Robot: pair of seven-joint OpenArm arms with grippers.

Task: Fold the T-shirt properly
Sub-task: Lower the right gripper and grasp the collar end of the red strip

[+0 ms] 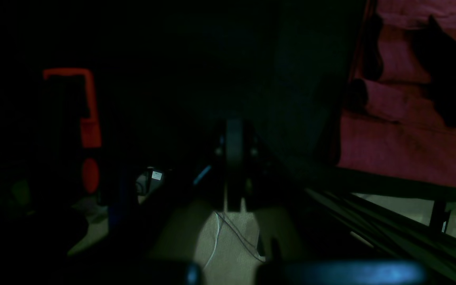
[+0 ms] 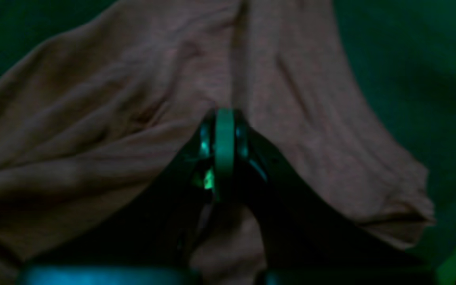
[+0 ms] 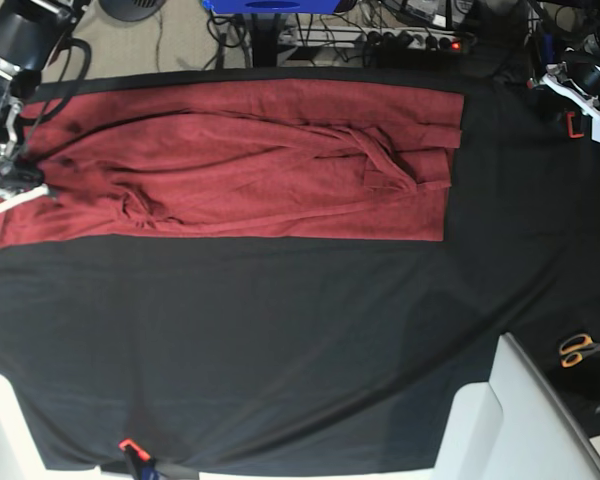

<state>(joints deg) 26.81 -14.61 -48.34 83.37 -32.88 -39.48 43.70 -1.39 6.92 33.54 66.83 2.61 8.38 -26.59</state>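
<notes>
The brick-red T-shirt (image 3: 250, 165) lies spread in a long band across the far part of the black tablecloth (image 3: 280, 340), with bunched folds near its middle right. My right gripper (image 3: 12, 178) sits at the shirt's left end. In the right wrist view its jaws (image 2: 224, 118) are shut, with the T-shirt (image 2: 113, 118) creased toward the tips and pinched there. My left gripper (image 1: 234, 134) is shut with nothing in it, off the table's far right corner. The T-shirt (image 1: 406, 142) lies to its left.
Orange-handled scissors (image 3: 580, 349) lie at the right edge. A white panel (image 3: 525, 420) juts in at the bottom right. An orange clamp (image 3: 573, 125) holds the cloth at the right, another (image 3: 130, 446) at the front edge. Cables and a power strip (image 3: 410, 38) lie beyond the table.
</notes>
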